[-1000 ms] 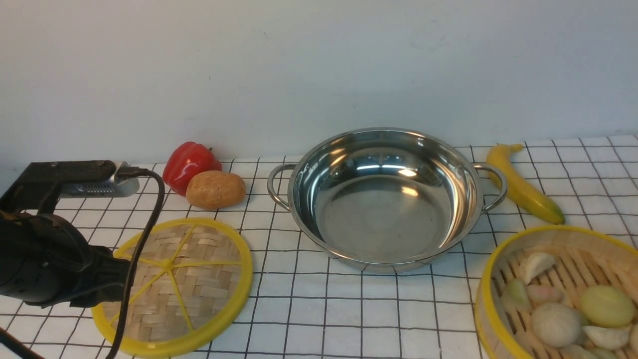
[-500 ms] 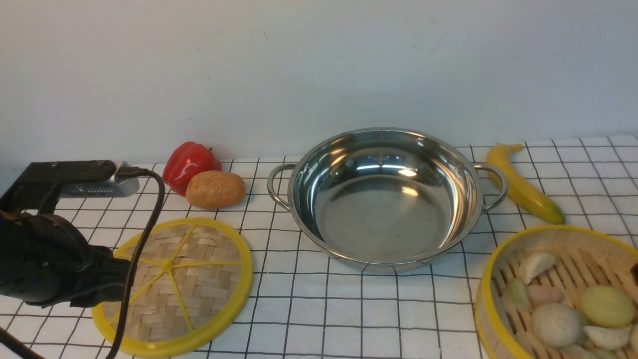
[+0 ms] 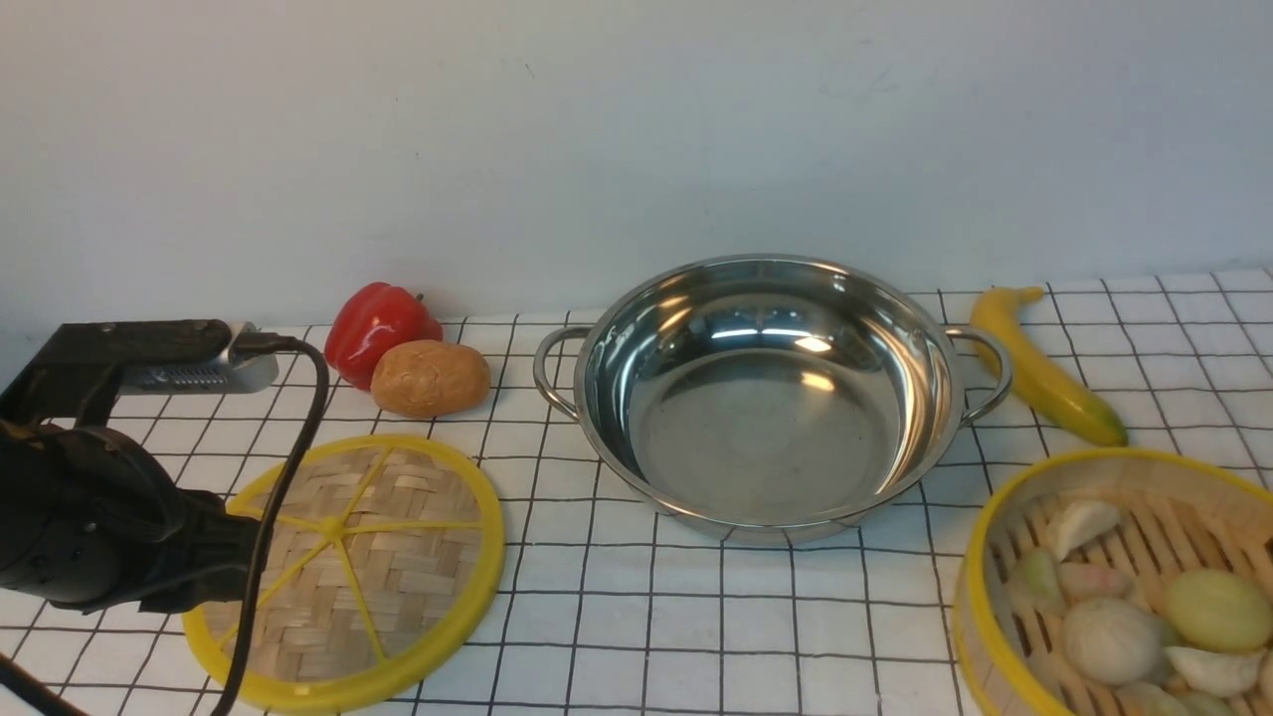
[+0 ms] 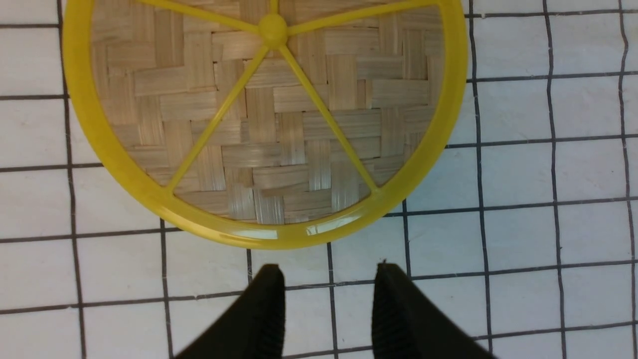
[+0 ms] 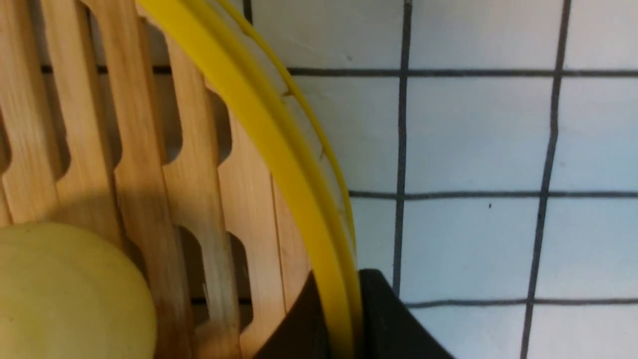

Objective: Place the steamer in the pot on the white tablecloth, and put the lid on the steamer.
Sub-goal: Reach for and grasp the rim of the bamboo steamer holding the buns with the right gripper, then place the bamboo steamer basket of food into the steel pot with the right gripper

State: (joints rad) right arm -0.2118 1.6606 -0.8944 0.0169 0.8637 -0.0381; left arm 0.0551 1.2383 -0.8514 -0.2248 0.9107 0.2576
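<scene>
In the front view, we see the steamer (image 3: 1004, 636) at the lower right, cut off by the frame's right and bottom edges, with garlic and other pieces inside. The pot (image 3: 766, 438) sits at centre on the white tablecloth (image 3: 696, 607). The lid (image 3: 373, 567) lies flat at lower left, partly hidden by the left arm (image 3: 109, 497) and its cable; that arm's fingertips are hard to make out here. At the right edge we get only a dark sliver.

In the left wrist view, the lid is cropped by the frame, and the left tool (image 4: 329, 279) has its blurred fingers spread, nothing between them.

In the right wrist view, the right tool (image 5: 339, 284) pinches the steamer's rim; its lower fingers are cut off.
</scene>
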